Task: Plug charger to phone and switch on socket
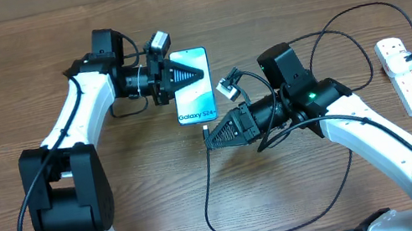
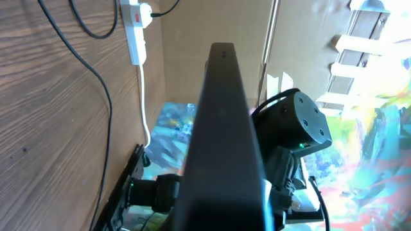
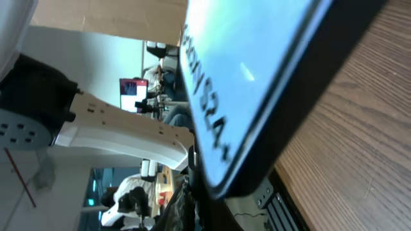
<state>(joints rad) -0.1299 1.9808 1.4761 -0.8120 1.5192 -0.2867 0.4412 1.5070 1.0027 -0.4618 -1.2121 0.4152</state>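
- The right claw [image 1: 210, 136], jaws pinched shut on the tip end of the charger [image 1: 206, 200], is held well above the worktop [image 1: 160, 191] and points towards the robot's left.
- Just past its tip, on the far side, is the phone [image 1: 197, 104], screen up. The near short edge, below the "Galaxy S24" lettering, is the edge closest to this claw. In the right wrist view that dark rim looms at close range.
- The phone's long axis runs away from the robot, roughly square to the line of the claw. The plug already points along that axis, towards the near edge. The port itself cannot be made out.
- The left claw [image 1: 197, 73], closed on the phone's far half, holds it up off the worktop.
- Well behind the right claw, the socket [image 1: 407, 76] lies nearer the right arm.
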